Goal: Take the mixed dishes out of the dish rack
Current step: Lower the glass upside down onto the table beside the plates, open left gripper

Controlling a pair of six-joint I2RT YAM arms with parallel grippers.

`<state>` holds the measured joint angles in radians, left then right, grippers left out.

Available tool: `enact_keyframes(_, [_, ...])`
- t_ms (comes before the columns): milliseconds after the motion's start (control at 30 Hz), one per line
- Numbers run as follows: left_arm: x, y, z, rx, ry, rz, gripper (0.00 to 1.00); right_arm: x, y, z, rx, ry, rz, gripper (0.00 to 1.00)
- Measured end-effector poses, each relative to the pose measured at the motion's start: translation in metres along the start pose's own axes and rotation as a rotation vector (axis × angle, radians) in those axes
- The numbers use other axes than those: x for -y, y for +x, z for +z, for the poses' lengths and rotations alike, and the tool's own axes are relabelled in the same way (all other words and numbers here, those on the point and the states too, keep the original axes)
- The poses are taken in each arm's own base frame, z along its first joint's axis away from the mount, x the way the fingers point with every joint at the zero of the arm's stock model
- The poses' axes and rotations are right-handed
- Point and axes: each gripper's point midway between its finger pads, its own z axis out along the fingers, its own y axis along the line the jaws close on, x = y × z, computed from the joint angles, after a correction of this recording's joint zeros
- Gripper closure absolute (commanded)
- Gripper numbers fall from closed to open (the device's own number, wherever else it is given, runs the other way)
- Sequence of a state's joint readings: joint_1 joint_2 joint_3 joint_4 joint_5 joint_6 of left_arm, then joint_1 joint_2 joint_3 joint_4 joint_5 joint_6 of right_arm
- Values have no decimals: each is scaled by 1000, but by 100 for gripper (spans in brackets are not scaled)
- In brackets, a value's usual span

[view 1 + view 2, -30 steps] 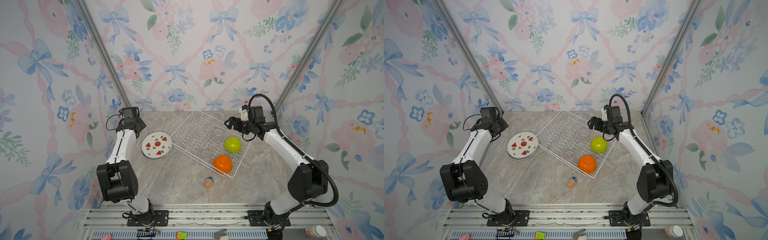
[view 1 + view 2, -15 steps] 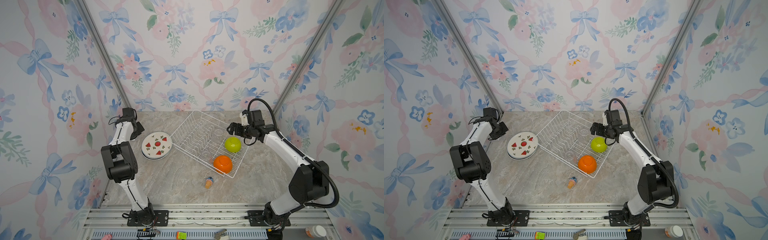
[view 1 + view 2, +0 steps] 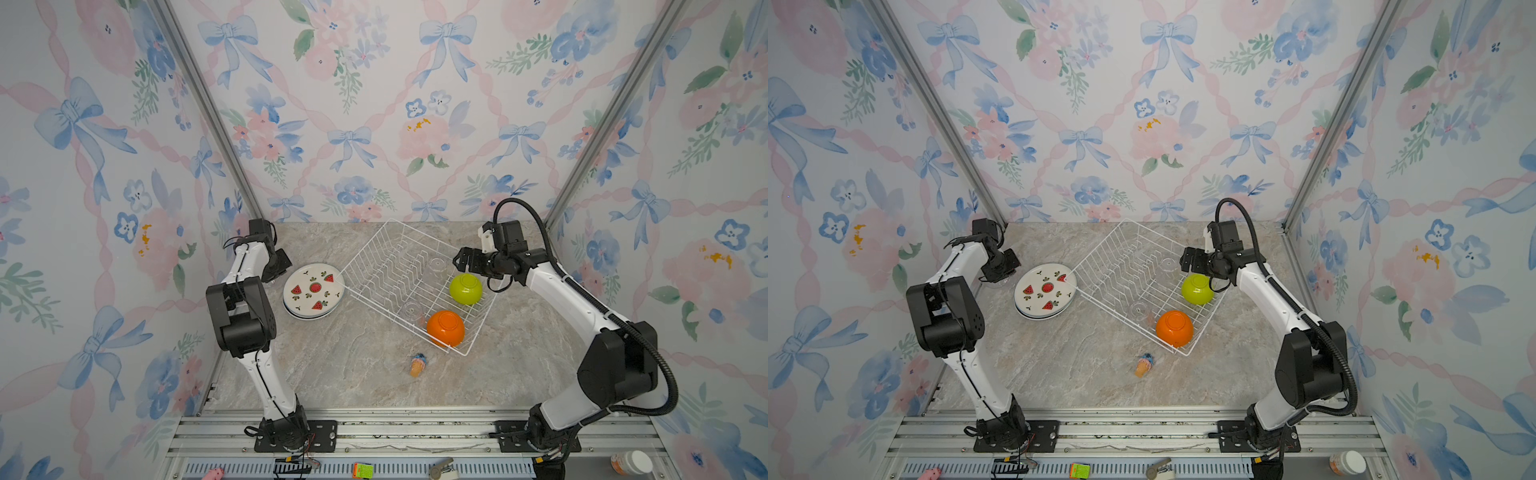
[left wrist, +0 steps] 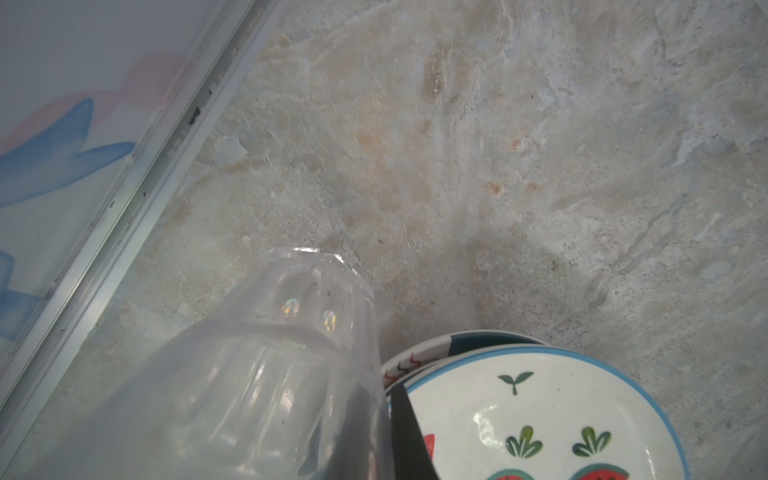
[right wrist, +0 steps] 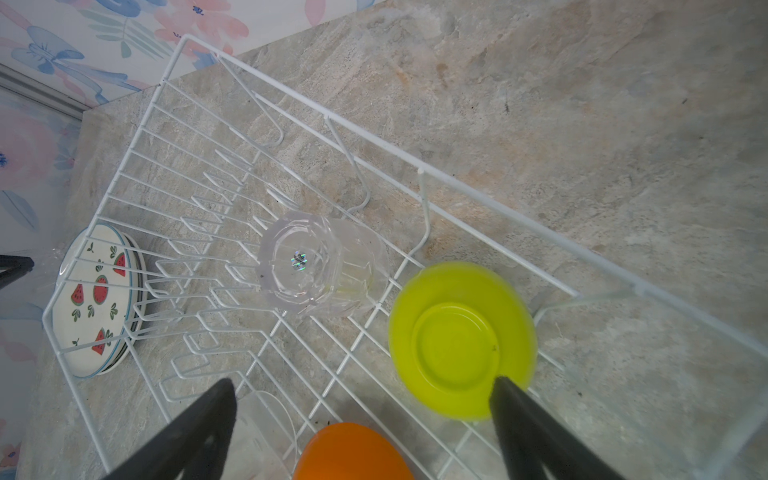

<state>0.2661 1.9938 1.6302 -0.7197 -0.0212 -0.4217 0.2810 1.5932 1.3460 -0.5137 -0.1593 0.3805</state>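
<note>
Locate toy (image 3: 417,365) nearest, on the table just outside rack (image 3: 365,266). Find orange bowl (image 3: 445,328) upside down in the near rack corner, with near glass (image 3: 411,309) just left of it. Find plates (image 3: 313,291) stacked on the table at the rack's left corner. Find lime bowl (image 3: 465,288) upside down at the right rack edge, with far glass (image 3: 436,264) just beyond and left. Note left gripper (image 3: 279,269) low over the table, just left of the plates, with third glass (image 4: 270,374) at its tip. Note right gripper (image 3: 460,259) above the rack, just beyond the lime bowl and just right of the far glass, touching neither.

Compared with one second earlier: left elbow lowered and moved forward, left gripper lower beside the plates. Right gripper lower, closer to the lime bowl. Racked dishes unmoved.

Right: fingers (image 5: 199,436) spread wide, holding nothing. Left: one finger (image 4: 405,432) against the third glass wall. Clamped or slack: cannot tell.
</note>
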Motion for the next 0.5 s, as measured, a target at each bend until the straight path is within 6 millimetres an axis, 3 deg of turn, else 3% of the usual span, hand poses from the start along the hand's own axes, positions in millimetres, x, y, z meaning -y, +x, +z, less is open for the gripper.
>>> enact_keyframes(133, [5,-6,-4,13,21,13,70,-1,0,0,-1,-2,-2,3])
enact_keyframes(467, [7,-2,-13,18,32,34,3,2,1,-1,-1,14,-1,3])
enact_keyframes(500, [7,-2,-17,23,35,34,2,2,2,-2,-1,15,-1,3])
